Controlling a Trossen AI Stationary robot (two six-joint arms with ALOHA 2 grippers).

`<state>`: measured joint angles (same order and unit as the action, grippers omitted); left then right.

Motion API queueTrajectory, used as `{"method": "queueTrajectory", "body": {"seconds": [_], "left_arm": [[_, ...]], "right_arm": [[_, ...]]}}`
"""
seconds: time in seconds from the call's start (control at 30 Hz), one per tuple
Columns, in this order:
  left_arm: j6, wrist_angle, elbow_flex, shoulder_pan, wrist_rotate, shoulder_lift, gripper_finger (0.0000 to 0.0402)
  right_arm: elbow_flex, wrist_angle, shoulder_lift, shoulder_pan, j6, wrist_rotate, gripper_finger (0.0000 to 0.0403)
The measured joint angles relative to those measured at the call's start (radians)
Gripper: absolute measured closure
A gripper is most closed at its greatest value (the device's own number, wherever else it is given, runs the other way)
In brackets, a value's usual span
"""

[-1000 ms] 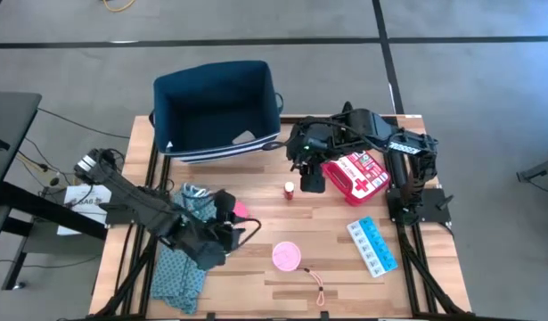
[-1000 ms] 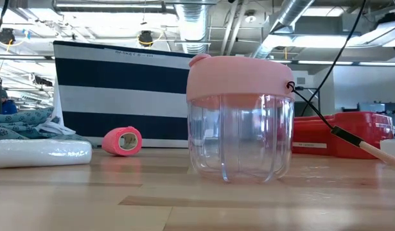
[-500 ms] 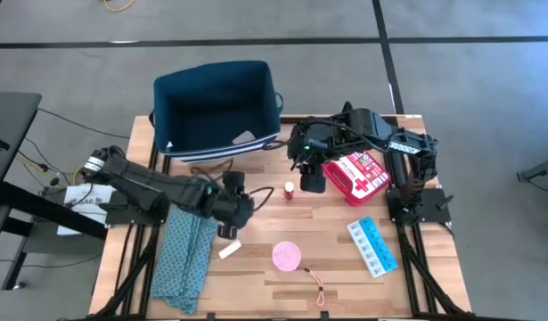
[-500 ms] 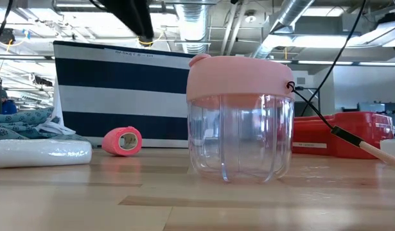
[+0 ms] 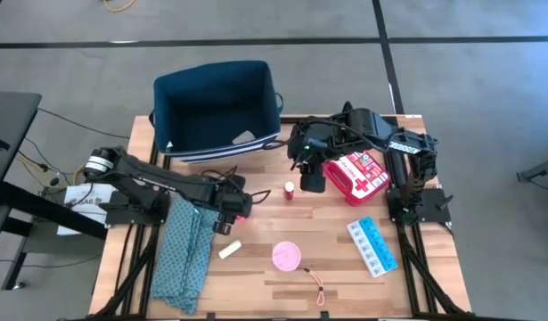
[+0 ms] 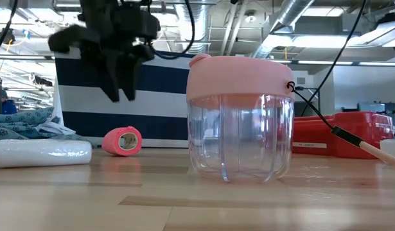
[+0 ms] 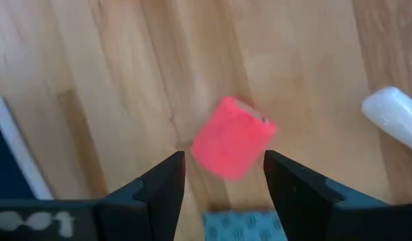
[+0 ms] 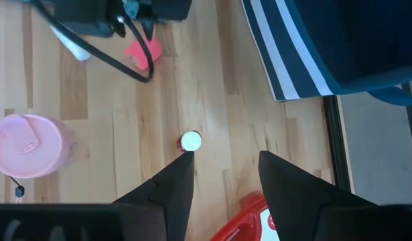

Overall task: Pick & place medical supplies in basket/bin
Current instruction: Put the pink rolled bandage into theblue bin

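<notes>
Nearest me on the surface (image 5: pixel 345 276): the pink-lidded clear cup (image 5: pixel 287 256) stands upright, with a small white roll (image 5: pixel 229 251) lying just to its left. Right of the cup, the blue pill organizer strip (image 5: pixel 372 246) lies flat near the right edge. At the left edge, the teal patterned cloth (image 5: pixel 186 254) hangs over the near-left part.

Mid-surface: my left tool (image 7: pixel 224 194) hangs above the pink round roll (image 7: pixel 233 137), fingers apart, the roll showing in the gap between them and not gripped. From the low camera the roll (image 6: pixel 122 141) rests on the wood on its side, the tool above it and clear of it.

Further right, the tiny white-capped red vial (image 5: pixel 290 189) stands upright and alone. My right tool (image 8: pixel 221 179) hovers over it, fingers apart, nothing between them; I think it is well above the vial, though the height is hard to judge. The red first-aid case (image 5: pixel 361 175) lies just right of that tool, partly under the arm.

Far side: the navy bin (image 5: pixel 217 111) sits at the far-left, open top up, with a pale piece (image 5: pixel 245 137) in its near-right corner.
</notes>
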<state>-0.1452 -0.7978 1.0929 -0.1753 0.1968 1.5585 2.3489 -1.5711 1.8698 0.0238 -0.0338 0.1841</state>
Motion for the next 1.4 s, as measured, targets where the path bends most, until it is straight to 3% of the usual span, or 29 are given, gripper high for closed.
{"method": "queueTrajectory", "body": {"seconds": [0.17, 0.5, 0.77, 0.97, 1.07, 1.3, 1.4], "left_arm": [[-0.043, 0.122, -0.084, 0.026, -0.106, 0.0, 0.0199], [-0.257, 0.196, -0.134, 0.078, -0.114, 0.032, 0.0195], [-0.277, 0.241, -0.125, 0.107, -0.178, 0.151, 0.0195], [-0.169, 0.217, -0.111, 0.107, -0.192, 0.155, 0.0197], [-0.132, 0.196, -0.083, 0.107, -0.201, 0.156, 0.0216], [-0.058, 0.15, -0.01, 0.106, -0.219, 0.163, 0.0311], [0.002, 0.163, 0.008, 0.099, -0.223, 0.161, 0.0326]], "right_arm": [[0.0, 0.0, 0.0, 0.0, 0.0, 0.0, 0.0245], [0.0, 0.0, 0.0, 0.0, 0.0, 0.0, 0.0246], [0.0, 0.0, 0.0, 0.002, 0.0, 0.0, 0.0253], [0.0, 0.0, 0.0, 0.002, -0.001, 0.0, 0.0254], [0.0, 0.0, 0.0, 0.002, 0.0, 0.0, 0.0257], [0.0, 0.0, 0.0, 0.009, 0.019, 0.0, 0.0261], [0.0, 0.0, 0.0, 0.024, 0.034, 0.001, 0.0262]]}}
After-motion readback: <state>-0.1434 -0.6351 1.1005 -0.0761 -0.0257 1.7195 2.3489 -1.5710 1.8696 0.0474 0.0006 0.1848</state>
